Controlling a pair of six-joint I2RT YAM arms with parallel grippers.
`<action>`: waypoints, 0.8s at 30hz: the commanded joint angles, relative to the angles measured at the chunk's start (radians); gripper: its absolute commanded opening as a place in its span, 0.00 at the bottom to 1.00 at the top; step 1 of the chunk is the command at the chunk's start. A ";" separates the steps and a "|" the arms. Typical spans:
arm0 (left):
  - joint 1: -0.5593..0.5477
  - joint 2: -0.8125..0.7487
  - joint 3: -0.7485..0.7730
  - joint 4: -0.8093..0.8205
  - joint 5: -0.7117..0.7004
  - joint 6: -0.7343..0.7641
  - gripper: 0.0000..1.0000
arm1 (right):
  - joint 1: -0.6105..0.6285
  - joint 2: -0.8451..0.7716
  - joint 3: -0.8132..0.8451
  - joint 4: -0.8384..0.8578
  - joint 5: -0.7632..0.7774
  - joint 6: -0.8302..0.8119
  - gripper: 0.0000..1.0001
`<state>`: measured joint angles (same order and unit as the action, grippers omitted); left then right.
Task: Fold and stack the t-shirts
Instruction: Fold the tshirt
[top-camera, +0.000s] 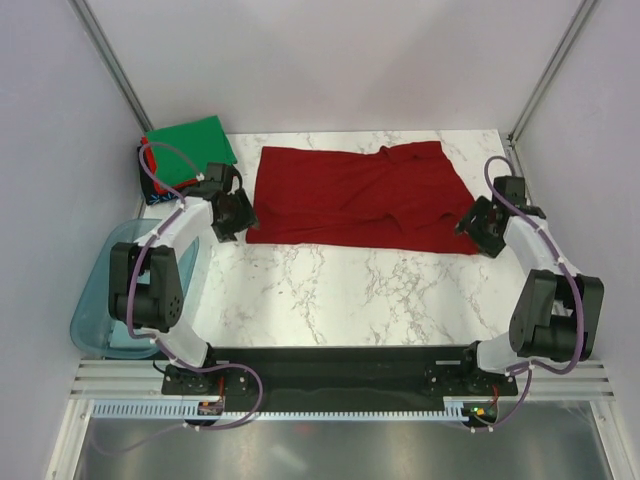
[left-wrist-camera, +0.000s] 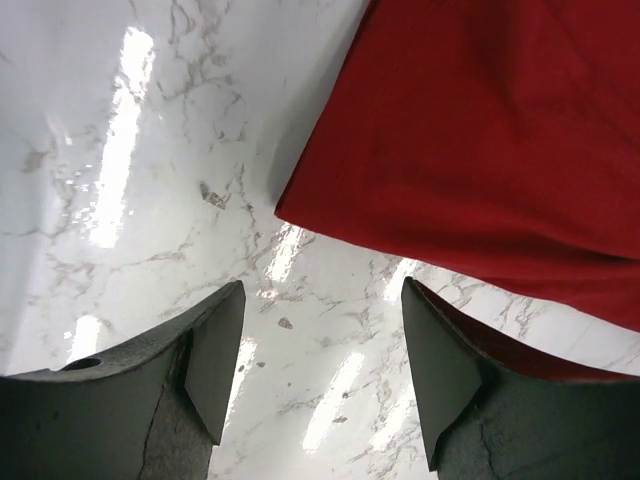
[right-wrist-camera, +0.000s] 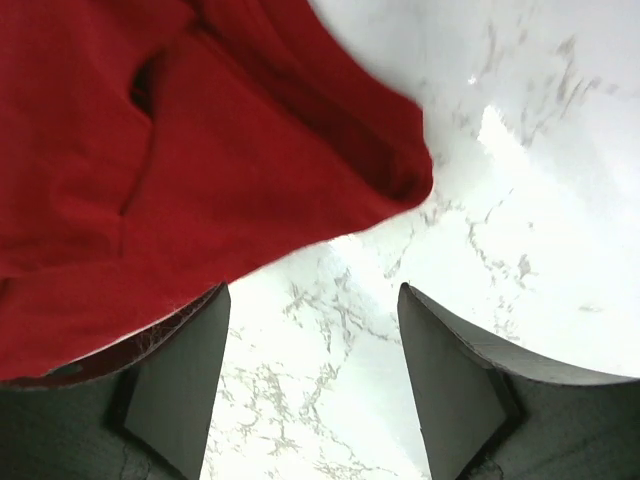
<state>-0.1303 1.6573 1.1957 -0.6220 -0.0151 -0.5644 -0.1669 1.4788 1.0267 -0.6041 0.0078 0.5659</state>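
A large dark red t-shirt lies spread across the far half of the marble table, folded lengthwise with a rumpled right end. A folded bright green shirt tops a stack at the far left, with red and black cloth under it. My left gripper is open and empty at the red shirt's near left corner. My right gripper is open and empty at its near right corner. Both hover over bare marble just beside the cloth.
A translucent teal plastic tub sits on the table at its left edge beside the left arm. White walls and metal posts enclose the table. Bare marble lies between the shirt and the arm bases.
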 joint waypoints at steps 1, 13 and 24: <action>0.004 0.009 -0.065 0.162 0.066 -0.084 0.71 | -0.023 0.017 -0.074 0.145 -0.107 0.035 0.75; 0.008 0.042 -0.193 0.334 0.014 -0.206 0.70 | -0.039 0.149 -0.097 0.219 -0.128 0.037 0.75; 0.006 0.159 -0.159 0.392 0.010 -0.232 0.43 | -0.039 0.228 -0.091 0.274 -0.115 0.012 0.43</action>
<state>-0.1253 1.7535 1.0134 -0.2729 0.0021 -0.7681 -0.2005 1.6608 0.9260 -0.3752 -0.1120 0.5900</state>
